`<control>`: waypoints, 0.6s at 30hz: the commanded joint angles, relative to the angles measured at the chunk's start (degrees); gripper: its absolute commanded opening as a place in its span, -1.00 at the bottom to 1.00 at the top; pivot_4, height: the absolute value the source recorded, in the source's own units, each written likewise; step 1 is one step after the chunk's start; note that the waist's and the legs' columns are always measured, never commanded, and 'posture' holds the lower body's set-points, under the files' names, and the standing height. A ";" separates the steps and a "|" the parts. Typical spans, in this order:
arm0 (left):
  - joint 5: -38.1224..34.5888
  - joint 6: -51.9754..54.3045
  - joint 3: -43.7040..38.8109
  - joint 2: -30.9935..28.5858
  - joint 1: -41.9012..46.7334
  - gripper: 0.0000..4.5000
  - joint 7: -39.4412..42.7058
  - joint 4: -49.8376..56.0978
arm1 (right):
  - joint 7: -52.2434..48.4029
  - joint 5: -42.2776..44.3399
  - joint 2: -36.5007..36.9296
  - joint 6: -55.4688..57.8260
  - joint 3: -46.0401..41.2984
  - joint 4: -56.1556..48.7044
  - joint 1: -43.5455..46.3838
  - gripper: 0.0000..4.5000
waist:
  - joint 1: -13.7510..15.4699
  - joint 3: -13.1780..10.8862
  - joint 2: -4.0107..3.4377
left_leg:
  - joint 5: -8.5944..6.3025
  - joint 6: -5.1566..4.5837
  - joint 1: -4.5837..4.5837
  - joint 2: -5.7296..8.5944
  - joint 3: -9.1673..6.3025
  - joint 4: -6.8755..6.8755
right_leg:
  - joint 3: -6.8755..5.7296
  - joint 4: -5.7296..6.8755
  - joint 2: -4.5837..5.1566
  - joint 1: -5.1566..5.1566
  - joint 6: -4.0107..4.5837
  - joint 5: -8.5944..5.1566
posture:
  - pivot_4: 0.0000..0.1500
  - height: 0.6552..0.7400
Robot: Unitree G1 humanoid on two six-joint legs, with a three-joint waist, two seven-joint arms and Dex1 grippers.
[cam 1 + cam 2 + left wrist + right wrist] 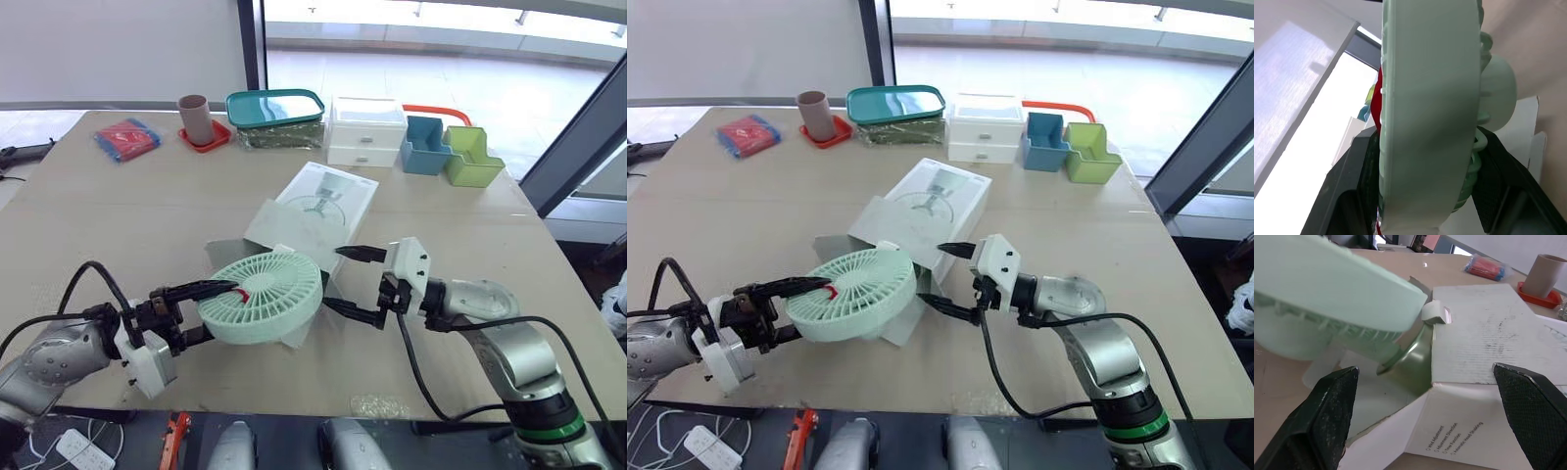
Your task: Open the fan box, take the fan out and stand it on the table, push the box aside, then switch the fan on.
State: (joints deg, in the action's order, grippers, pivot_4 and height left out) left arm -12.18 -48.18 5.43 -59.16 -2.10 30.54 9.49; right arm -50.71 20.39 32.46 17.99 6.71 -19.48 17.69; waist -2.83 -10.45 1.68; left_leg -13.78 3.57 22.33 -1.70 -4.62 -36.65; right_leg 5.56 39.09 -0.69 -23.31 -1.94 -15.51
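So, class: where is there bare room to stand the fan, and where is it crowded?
Bare table lies on the robot's left, between the red packet and the fan, and on its right, between the fan box and the green bin. Crowded: the far edge (cup, teal tray, white drawers, blue bin) and the centre around the fan.

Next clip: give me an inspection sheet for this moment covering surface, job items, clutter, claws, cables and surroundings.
Surface: beige table, no damage seen.
Job's things: mint fan partly out of the box, held tilted, not yet standing; white fan box lying open behind it, flaps splayed.
Clutter: red packet, cup on red coaster, teal-lidded container, white drawer unit, blue bin, green bin, all toward the far edge.
Claws: left claw shut on the fan's head; right claw open, empty, at the box's open end.
Cables: black cable loops off the left arm, another off the right.
Surroundings: glass wall beyond the table.
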 commanded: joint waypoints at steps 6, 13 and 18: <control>-18.51 26.34 -13.26 3.20 -5.52 -0.06 -4.88 17.93 | 1.53 -3.21 -1.00 -3.82 -0.76 4.66 3.44 1.00 | 0.03 -0.01 -0.01 | 0.01 -0.01 0.01 0.03 0.01 0.00 | 0.03 0.00 0.00 0.00 -0.03 -0.02 | 1.00 1.00; -24.62 35.10 -14.93 4.62 -7.74 -0.06 5.45 21.93 | 2.42 -5.15 -2.48 -5.66 -0.23 7.89 5.44 1.00 | 0.05 -0.01 -0.01 | 0.01 -0.01 -0.01 0.03 0.03 0.01 | 0.05 -0.01 -0.02 -0.01 0.01 -0.01 | 1.00 1.00; -30.59 43.49 -19.16 4.46 -3.93 -0.06 8.99 20.00 | 2.50 -6.07 -3.17 -6.50 0.04 9.34 5.93 1.00 | 0.06 -0.01 -0.01 | 0.01 -0.01 0.00 0.02 0.02 0.00 | 0.02 -0.01 -0.05 -0.03 0.04 -0.01 | 1.00 1.00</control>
State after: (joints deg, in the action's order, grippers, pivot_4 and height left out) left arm -39.40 -5.42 -10.10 -54.63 -7.74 39.01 28.09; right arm -48.46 14.41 29.57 12.85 6.92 -9.48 22.62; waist -2.78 -10.46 1.67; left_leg -13.77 3.57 22.32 -1.68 -4.60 -36.65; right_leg 5.58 39.08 -0.73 -23.33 -1.90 -15.52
